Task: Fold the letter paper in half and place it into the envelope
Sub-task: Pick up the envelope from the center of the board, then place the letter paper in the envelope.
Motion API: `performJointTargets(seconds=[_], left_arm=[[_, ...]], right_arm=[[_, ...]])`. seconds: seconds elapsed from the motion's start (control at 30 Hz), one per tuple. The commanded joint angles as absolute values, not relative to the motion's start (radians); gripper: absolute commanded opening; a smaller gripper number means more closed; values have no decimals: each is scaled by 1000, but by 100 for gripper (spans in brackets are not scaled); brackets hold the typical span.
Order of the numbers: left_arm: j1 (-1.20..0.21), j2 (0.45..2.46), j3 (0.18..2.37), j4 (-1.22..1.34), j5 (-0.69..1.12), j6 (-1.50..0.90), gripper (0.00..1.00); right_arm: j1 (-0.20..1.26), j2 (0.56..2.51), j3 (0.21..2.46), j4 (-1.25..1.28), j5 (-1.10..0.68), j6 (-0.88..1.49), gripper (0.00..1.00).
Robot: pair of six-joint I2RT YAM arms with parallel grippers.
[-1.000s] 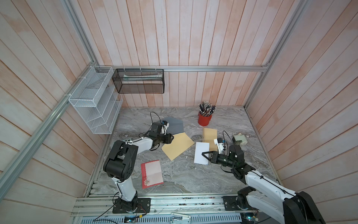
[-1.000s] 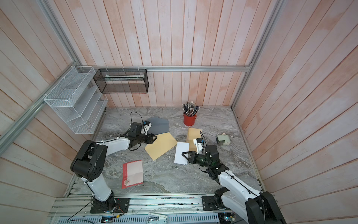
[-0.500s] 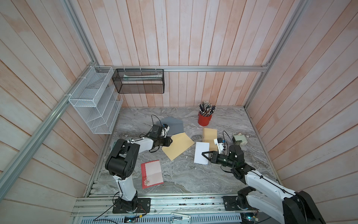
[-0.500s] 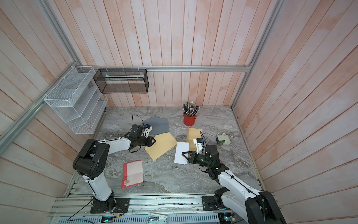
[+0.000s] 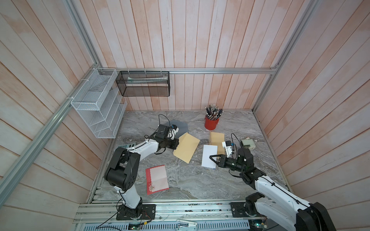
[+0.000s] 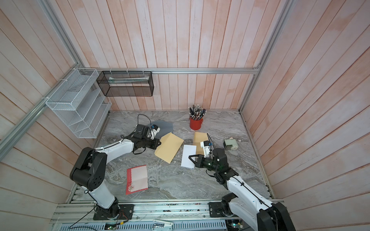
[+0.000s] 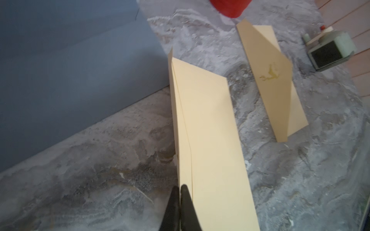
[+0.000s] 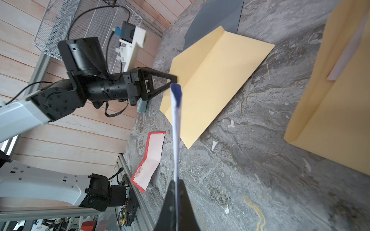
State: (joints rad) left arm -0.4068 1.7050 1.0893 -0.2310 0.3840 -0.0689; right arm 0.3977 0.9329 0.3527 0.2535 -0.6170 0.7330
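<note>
The yellow envelope (image 5: 187, 148) (image 6: 169, 147) lies slanted on the marble table, its flap folded along one long side (image 7: 210, 130). My left gripper (image 5: 177, 144) (image 6: 160, 143) (image 7: 179, 188) is at the envelope's left corner, jaws shut on the edge by the flap. The white letter paper (image 5: 208, 156) (image 6: 188, 155) is folded and sits just right of the envelope. My right gripper (image 5: 211, 157) (image 6: 190, 157) (image 8: 176, 183) is shut on its near right edge. In the right wrist view the paper (image 8: 176, 124) stands edge-on, pointing at the envelope (image 8: 216, 80).
A second tan envelope (image 5: 217, 138) (image 7: 274, 80) lies behind the paper. Near it stand a red pencil cup (image 5: 211, 122) and a green sharpener (image 5: 247, 144). A grey sheet (image 5: 181, 126) lies behind the left gripper. A red-bordered card (image 5: 157, 179) lies front left. Wire baskets (image 5: 100, 112) hang on the walls.
My left gripper has closed from open to shut at the envelope's corner. The right gripper and the paper have stayed put.
</note>
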Motion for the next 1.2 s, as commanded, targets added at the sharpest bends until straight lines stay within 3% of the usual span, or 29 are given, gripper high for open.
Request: performJointTargets(seconds=[0.0, 0.23, 0.43, 0.7, 0.93, 1.17], left_arm=[[-468, 1633, 1183, -370, 377, 22, 0], [-514, 1586, 1301, -535, 400, 234, 0], [-520, 1527, 1171, -370, 484, 384, 0], [-534, 1372, 926, -188, 514, 705, 0], [-534, 1376, 944, -301, 595, 783, 0], [-534, 1373, 946, -343, 633, 826, 0]], right_arm=[[395, 907, 442, 102, -575, 614, 0], [407, 895, 641, -204, -485, 365, 0], [515, 911, 770, -390, -306, 220, 0], [712, 981, 888, -540, -111, -5, 0], [890, 1067, 978, -615, -7, -277, 0], [944, 1036, 961, -559, 41, -601, 0]])
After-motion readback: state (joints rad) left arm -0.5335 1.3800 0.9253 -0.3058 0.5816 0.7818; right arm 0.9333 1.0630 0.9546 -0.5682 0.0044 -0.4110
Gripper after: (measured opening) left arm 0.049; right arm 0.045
